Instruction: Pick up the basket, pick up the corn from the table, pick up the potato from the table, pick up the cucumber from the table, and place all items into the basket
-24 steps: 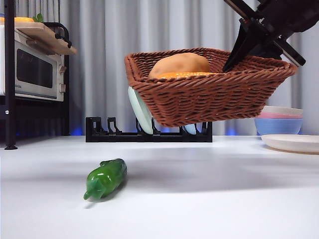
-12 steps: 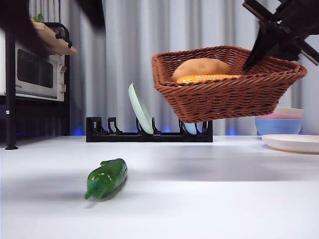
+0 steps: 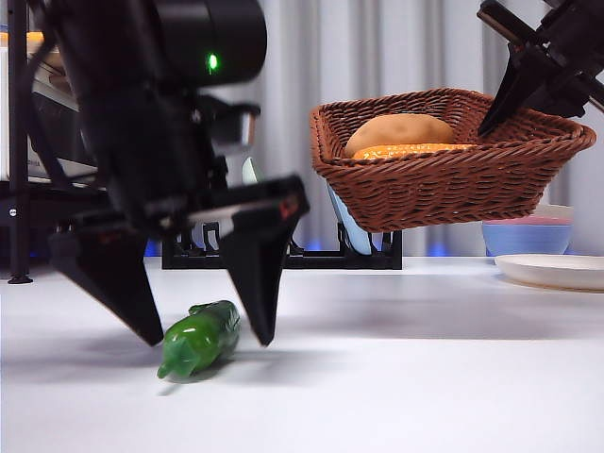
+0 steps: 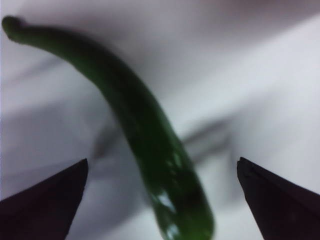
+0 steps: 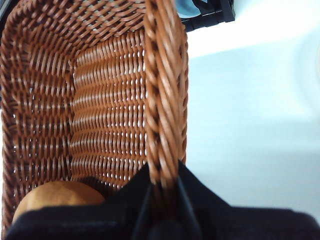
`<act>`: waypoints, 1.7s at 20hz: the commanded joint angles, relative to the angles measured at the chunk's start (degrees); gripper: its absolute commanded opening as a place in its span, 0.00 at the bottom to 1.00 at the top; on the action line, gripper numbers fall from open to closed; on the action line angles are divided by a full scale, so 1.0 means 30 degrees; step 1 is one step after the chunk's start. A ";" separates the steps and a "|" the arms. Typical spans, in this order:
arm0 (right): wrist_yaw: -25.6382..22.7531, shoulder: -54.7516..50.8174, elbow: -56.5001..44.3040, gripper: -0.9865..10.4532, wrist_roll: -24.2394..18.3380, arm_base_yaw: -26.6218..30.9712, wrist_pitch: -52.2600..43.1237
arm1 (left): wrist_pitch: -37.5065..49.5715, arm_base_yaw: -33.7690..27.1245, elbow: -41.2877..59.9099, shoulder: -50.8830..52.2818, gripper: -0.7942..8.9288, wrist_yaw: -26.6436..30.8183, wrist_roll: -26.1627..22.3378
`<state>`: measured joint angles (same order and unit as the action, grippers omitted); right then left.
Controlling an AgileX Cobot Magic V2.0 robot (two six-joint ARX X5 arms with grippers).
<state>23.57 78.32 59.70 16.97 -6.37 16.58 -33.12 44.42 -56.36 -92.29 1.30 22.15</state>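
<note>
The left gripper hung low over the table, its two jaws spread wide apart and straddling the cucumber, which lay on its side towards the table's near edge; whether the tips touched it could not be told. In the left wrist view the cucumber ran between the jaws, glossy and curved to a thin tail. It looked hard, light and slippery, so the thick middle seemed the surest place to close on, not the tapering end.

The right gripper was clamped on the braided rim of the basket, holding it clear above the table's far side. The stiff wicker basket hung slightly tilted.

Counted: one cucumber on the table, one potato and one corn inside one basket.
</note>
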 commanded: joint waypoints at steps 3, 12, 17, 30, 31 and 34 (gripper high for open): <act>0.0175 -0.0036 0.0197 0.07 0.0321 0.0015 -0.0452 | 0.0357 -0.0204 0.0044 -0.0335 0.21 0.0022 -0.0634; 0.0175 -0.0036 0.0197 0.07 0.0328 0.0015 -0.0452 | -0.6266 0.0066 -0.1231 0.1617 0.07 -0.7206 -0.8648; 0.0182 -0.0036 0.0197 0.07 0.0401 -0.0036 -0.0444 | -1.0710 0.0095 -0.4284 0.4787 0.07 -1.1562 -1.2874; 0.0168 -0.0036 0.0197 0.07 0.0539 -0.3104 -0.0306 | 0.4983 -0.0998 -0.7497 0.3162 0.07 -0.1953 -0.6441; 0.0153 -0.0036 0.0197 0.07 0.0539 -0.3198 -0.0306 | 0.4823 -0.1239 -0.7497 0.2543 0.07 -0.1923 -0.6448; 0.0168 -0.0036 0.0197 0.07 0.0539 -0.3206 -0.0306 | 0.4233 -0.1690 -0.7497 0.1064 0.07 -0.1785 -0.6462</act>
<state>23.59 78.32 59.70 17.39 -16.01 16.71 -20.91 39.31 -79.18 -89.38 -3.79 2.24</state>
